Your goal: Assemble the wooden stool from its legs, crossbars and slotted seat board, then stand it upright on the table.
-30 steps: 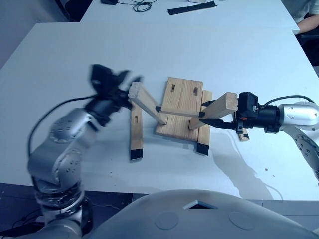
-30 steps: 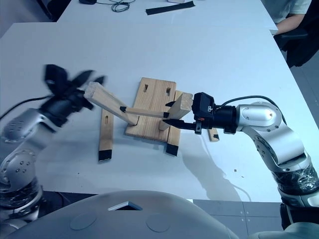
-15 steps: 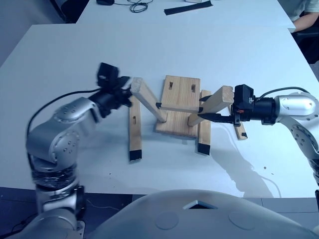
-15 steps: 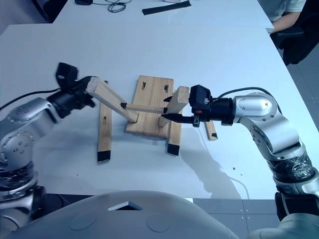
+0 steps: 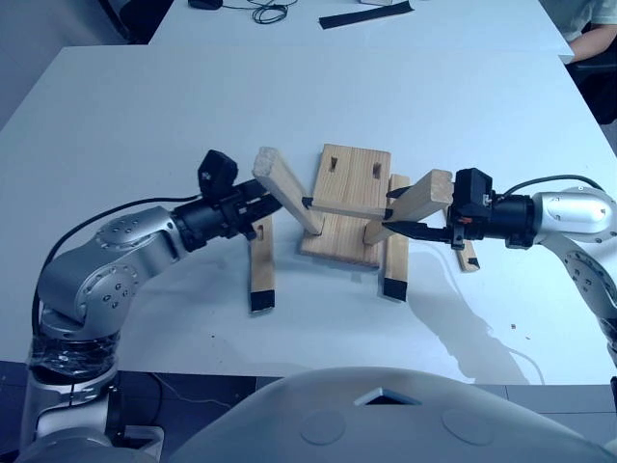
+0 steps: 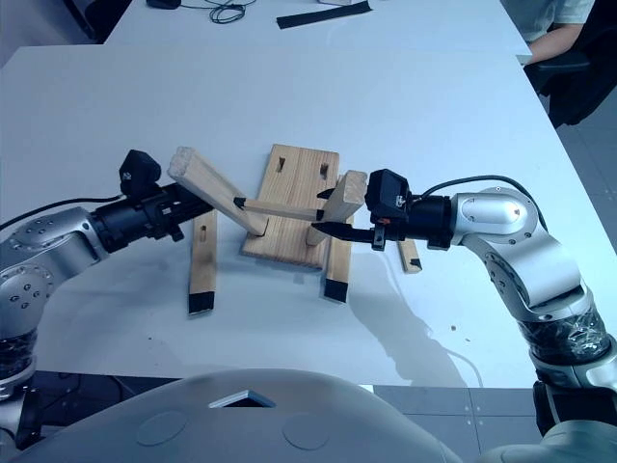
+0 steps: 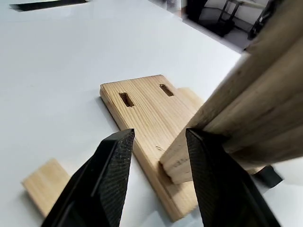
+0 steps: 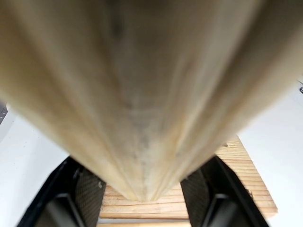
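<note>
The slotted seat board (image 5: 352, 183) lies flat on the white table (image 5: 145, 106). Above it, two legs joined by a crossbar (image 5: 345, 207) are held tilted, their lower ends at the board. My right gripper (image 5: 413, 224) is shut on the right leg (image 5: 424, 196), and that leg (image 8: 142, 85) looms between its fingers (image 8: 71, 198) in the right wrist view. My left gripper (image 5: 256, 204) is open, beside the left leg's upper part. In the left wrist view that leg (image 7: 246, 94) runs past one finger (image 7: 218, 184), with the seat board (image 7: 142, 109) behind the gap.
A loose leg (image 5: 260, 256) lies left of the board and another (image 5: 393, 246), black-tipped, lies right of it. A short crossbar (image 5: 467, 257) rests under my right arm. A black strip (image 5: 369, 16) and cables (image 5: 272, 10) sit on the far table.
My left arm has come down from beside the left leg's upper end and now reaches in well above the table, gripper under that leg. The right gripper and held frame barely moved.
</note>
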Robot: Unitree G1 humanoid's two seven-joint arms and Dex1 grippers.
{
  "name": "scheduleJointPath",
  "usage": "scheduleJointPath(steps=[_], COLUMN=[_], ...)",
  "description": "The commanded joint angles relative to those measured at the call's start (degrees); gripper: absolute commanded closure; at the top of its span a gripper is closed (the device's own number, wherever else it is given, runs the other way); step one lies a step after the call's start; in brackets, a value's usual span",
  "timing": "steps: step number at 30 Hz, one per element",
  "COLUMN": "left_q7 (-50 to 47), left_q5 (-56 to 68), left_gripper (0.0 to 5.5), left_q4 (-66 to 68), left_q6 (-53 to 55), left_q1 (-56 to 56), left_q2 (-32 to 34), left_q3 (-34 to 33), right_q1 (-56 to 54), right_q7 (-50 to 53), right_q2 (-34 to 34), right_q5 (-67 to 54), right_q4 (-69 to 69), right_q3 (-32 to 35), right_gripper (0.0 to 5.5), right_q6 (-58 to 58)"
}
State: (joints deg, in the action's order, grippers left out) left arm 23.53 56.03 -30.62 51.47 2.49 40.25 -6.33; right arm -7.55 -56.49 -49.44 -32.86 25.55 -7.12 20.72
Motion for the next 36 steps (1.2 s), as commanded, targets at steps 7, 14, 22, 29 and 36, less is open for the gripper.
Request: scheduleJointPath(steps=[7,14,22,29,36], left_q7=[-7.46,-25.90,-22.39,-16.49,-17.06], left_q5=[22.09,4.17,-15.06,-26.48,-3.77], left_gripper=[3.46,3.46,3.46,3.46,3.46], left_q4=[-7.44,-0.11,1.12,6.47,-12.78], left_q6=[4.07,-4.51,-13.91,-21.92,-5.90], left_q1=[6.03,8.10,4.49,2.11,5.23], left_q2=[2.61,-6.87,-4.40,-5.69,-18.35], left_q3=[0.86,-5.82,-6.05,-3.39,13.08], right_q1=[-3.86,-2.41,-1.69,-2.89,-5.54], right_q7=[-2.83,-0.39,0.59,0.32,-0.78], right_q2=[-0.11,0.52,0.55,1.02,1.74], right_q5=[5.72,5.73,5.40,5.54,5.28], right_q4=[-2.80,-1.92,-1.07,-1.58,-2.12], right_q3=[-5.36,-4.33,-3.74,-4.16,-5.53], right_gripper=[3.46,3.46,3.46,3.46,3.46], right_q6=[2.90,3.10,3.56,3.68,4.61])
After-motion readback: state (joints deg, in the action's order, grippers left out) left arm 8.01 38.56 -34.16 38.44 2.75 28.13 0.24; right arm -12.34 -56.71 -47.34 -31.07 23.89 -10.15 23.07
